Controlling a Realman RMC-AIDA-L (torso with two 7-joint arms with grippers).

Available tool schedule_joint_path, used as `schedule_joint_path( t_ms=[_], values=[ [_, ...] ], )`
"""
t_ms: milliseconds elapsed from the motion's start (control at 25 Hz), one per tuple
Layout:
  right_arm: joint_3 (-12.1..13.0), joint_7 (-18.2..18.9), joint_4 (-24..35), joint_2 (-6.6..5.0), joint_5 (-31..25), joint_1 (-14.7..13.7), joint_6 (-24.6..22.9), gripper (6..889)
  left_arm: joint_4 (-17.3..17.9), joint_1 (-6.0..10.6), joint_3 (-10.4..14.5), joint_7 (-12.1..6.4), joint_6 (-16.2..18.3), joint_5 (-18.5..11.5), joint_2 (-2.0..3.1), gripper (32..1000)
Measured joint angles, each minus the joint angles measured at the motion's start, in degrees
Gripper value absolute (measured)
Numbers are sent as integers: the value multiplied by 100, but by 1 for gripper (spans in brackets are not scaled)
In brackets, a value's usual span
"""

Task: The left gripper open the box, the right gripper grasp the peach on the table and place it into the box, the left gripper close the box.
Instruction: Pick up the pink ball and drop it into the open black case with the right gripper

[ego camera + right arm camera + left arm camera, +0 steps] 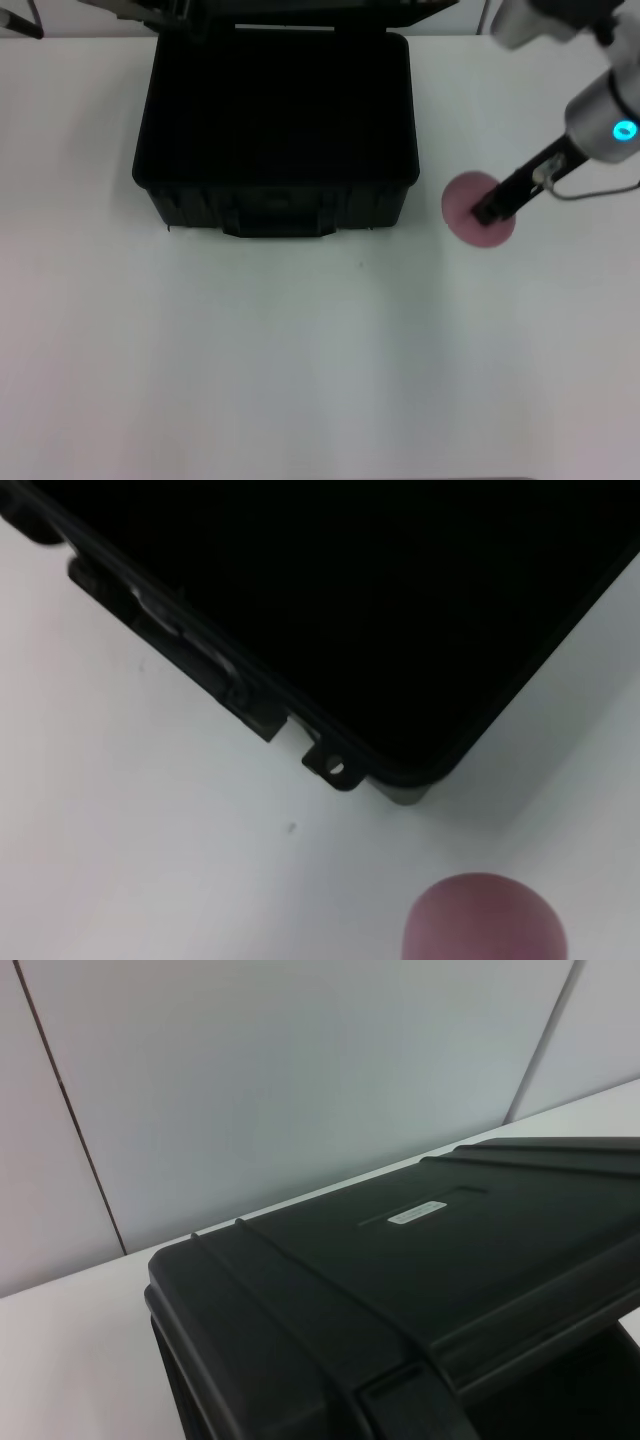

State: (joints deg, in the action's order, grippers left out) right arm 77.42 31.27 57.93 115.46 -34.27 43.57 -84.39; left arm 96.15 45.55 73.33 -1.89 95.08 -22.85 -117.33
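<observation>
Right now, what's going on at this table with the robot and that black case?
The box stands open on the white table, its lid raised at the back. The right gripper is down at the peach, which sits on the table to the right of the box and is not yet inside. The left gripper is up by the lid; its wrist camera looks along the raised lid.
</observation>
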Motion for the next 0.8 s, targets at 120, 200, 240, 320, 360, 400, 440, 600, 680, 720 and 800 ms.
schedule_joint_path(
  t_ms=[120,200,240,320,360,400,440,600,680,720,800],
  values=[
    [-243,2,512,-24,0,-68,-297,50,0,-10,-3,-3,0,1,0,382],
    [-346,8,848,-29,-6,-103,-425,52,0,-12,-4,-3,0,3,0,382],
    [-370,15,1014,-31,-19,-118,-469,53,0,-12,-4,-4,0,4,0,382],
    [-385,37,1248,-32,-46,-132,-503,54,0,-14,-4,-4,1,5,0,382],
    [-386,44,1296,-32,-48,-131,-502,55,0,-16,-4,-4,2,6,0,382],
    [-389,56,1324,-32,-51,-121,-473,56,0,-18,-4,-4,2,7,0,382],
    [-391,70,1342,-32,-55,-109,-432,57,0,-19,-4,-4,2,7,0,382],
    [-395,199,1219,8,-61,-46,-156,60,0,-18,-2,-4,10,10,-2,383],
    [-396,257,1093,26,-62,3,20,61,0,-7,8,-4,14,11,-5,383],
    [-397,277,1024,33,-62,35,96,62,0,-3,15,-4,15,11,-5,383],
    [-398,339,827,50,-65,109,274,64,0,1,21,-4,16,11,-6,383]
  ],
)
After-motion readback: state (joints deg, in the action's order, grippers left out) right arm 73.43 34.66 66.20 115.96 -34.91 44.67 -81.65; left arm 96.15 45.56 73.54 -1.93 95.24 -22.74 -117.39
